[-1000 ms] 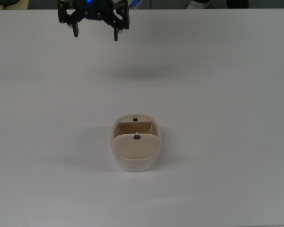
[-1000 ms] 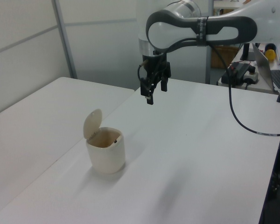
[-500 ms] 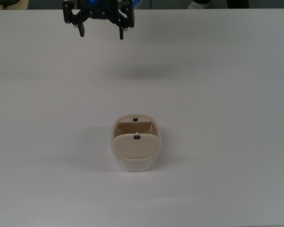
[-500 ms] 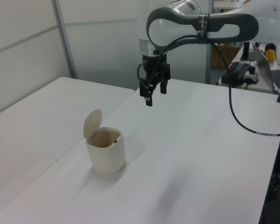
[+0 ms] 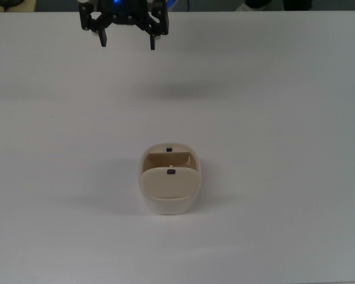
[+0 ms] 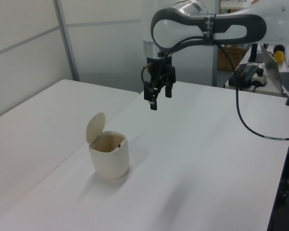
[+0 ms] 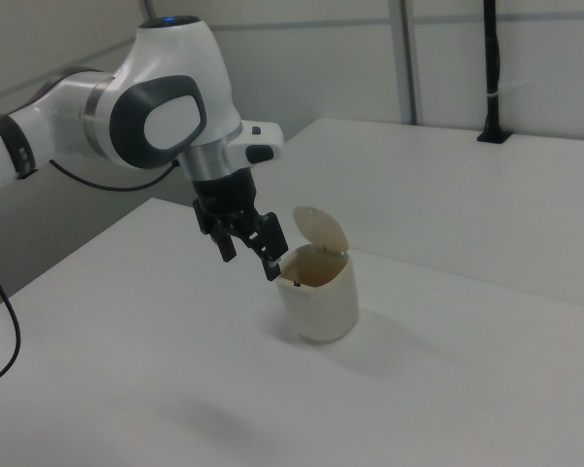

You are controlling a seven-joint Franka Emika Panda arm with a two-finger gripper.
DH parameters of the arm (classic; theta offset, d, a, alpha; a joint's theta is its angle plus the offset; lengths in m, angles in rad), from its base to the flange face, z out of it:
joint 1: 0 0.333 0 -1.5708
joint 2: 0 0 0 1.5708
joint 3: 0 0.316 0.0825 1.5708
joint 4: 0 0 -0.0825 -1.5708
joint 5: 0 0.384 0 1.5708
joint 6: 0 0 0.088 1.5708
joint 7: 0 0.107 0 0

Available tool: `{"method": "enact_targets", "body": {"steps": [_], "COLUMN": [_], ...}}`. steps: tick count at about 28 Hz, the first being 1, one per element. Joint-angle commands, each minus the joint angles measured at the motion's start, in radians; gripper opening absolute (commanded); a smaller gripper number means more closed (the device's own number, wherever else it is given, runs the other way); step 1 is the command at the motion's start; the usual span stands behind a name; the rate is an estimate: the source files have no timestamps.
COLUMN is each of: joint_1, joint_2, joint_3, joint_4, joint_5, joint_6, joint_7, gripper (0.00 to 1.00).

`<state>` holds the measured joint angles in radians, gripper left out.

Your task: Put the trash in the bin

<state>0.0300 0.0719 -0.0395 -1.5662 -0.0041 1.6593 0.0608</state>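
Cream bin (image 5: 169,188) bears no readable writing; gripper (image 5: 128,42) open above

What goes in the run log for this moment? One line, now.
tool: open, empty, raised away from bin | bin: upright, lid up | trash: not visible | table: bin only

a plain white counter (image 5: 272,118) fills the top view, matte and unmarked. directly on it stands one thing, the bin (image 5: 169,188), cream-beige with rounded corners, upright near the counter's middle, its flap lid tipped up and a tan interior showing. in the left view the bin (image 6: 109,155) sits beside a seam where a second white counter (image 6: 33,130) adjoins.
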Motion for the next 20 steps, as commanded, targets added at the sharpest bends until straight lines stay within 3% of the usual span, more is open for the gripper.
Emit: {"method": "enact_targets", "body": {"steps": [1, 20], "joint_1": [0.001, -0.001], "joint_2": [-0.003, 0.014], "joint_3": [-0.002, -0.005], "joint_4": [-0.012, -0.011], "joint_5": [0.009, 0.006], "joint_6": [0.004, 0.01], "joint_7": [-0.01, -0.013], "gripper": [1.0, 1.0]}}
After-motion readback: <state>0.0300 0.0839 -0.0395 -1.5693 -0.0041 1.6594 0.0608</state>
